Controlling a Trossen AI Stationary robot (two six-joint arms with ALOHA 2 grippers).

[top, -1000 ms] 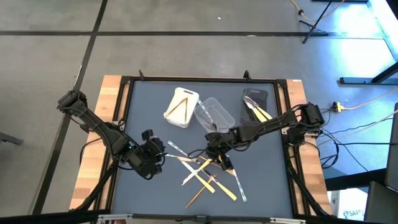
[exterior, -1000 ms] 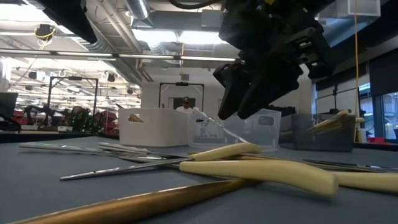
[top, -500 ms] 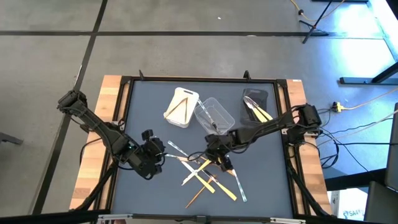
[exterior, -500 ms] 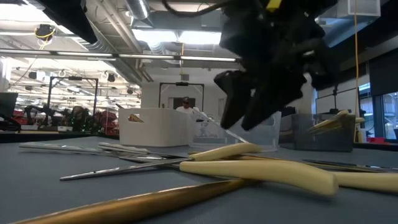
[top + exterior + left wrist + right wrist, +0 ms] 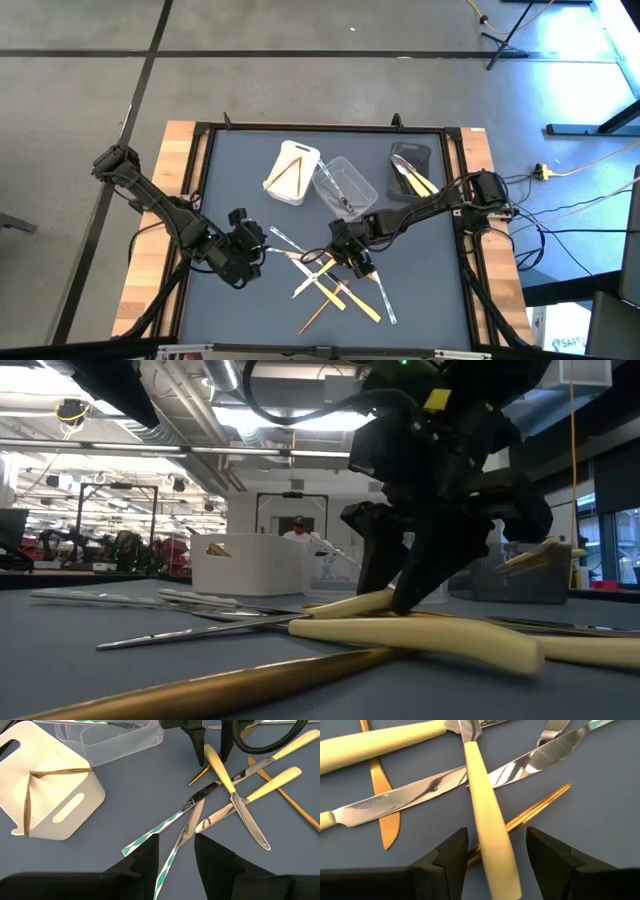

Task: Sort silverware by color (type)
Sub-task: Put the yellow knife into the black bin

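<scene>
From the high view, the right tool (image 5: 347, 262) is down at the top edge of the silverware (image 5: 335, 285), a crossed heap lying just toward 6 o'clock from the middle of the desk (image 5: 240, 180), and the left tool (image 5: 262, 243) waits raised at 9 o'clock of that heap. Only the right wrist view shows the detail: the two fingers (image 5: 447, 860) stand wide apart, one on each side of a cream-handled knife (image 5: 487, 827), and they are not closed on it; under this handle a gold piece (image 5: 530, 812) and a mirror-bright blade (image 5: 420, 790) cross. The low view shows the same fingers reaching down to the cream handle (image 5: 350, 603), but it cannot tell if they touch. The left wrist view shows what the others hide: the left tool (image 5: 176, 851) is open and empty, above two pieces with teal-striped handles (image 5: 150, 834). In it, the white tub (image 5: 47, 800) holds gold-brown pieces. From above, the clear tub (image 5: 345, 185) lies at 12 o'clock of the heap, and the dark tub (image 5: 410, 165), at 1 o'clock, holds yellow-handled pieces.
</scene>
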